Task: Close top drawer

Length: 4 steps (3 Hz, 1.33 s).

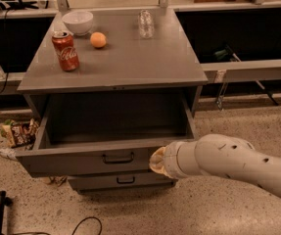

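— What's over on the left, by the floor?

— A crumpled snack bag (20,132) lies on the speckled floor, just beside the left corner of the grey cabinet (194,99). Above it, on the cabinet's surface (130,65), a red cola can (65,51) stands upright near the left edge.

— And the bowl?

— The white bowl (78,21) sits behind the can, towards the back. From here I see its white outer side and some of the inside. An orange (98,39) lies just to its right, apart from both. Further right, near the back, a clear glass (146,23) stands on its own, and I can't tell what it holds.

— Where's the top drawer?

— The top drawer (71,161) is pulled well out from under the surface, towards us. It's a deep box, and its bare grey floor and walls are all that shows in it. The small dark handle (117,157) sits in the middle of the front. A lower drawer (101,181) below it is pushed in.

— And the robot?

— The gripper (158,161) is at the right end of the top drawer's front, level with the handle and well to the right of it. How the jaws stand, I can't tell. The thick white arm (233,163) runs off to the right.
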Tool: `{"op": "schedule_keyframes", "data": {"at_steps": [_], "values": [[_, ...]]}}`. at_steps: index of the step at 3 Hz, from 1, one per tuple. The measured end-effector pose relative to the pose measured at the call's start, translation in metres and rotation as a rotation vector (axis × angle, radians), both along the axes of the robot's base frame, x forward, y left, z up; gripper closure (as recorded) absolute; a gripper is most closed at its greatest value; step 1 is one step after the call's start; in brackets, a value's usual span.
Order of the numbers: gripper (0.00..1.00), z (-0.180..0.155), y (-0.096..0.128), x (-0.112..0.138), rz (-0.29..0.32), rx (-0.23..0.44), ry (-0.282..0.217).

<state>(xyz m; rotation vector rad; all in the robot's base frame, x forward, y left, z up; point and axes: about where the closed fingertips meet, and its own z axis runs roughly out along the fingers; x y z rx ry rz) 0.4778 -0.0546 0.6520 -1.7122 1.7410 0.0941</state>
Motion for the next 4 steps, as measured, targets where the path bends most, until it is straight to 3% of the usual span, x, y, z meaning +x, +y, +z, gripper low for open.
{"op": "schedule_keyframes", "data": {"at_steps": [1,2,4], "values": [[1.0,-0.011,0.009,0.021,0.004,0.002,-0.023],[1.0,-0.02,0.014,0.076,0.029,-0.032,-0.077],[1.0,-0.023,0.01,0.085,0.056,-0.063,-0.106]]}}
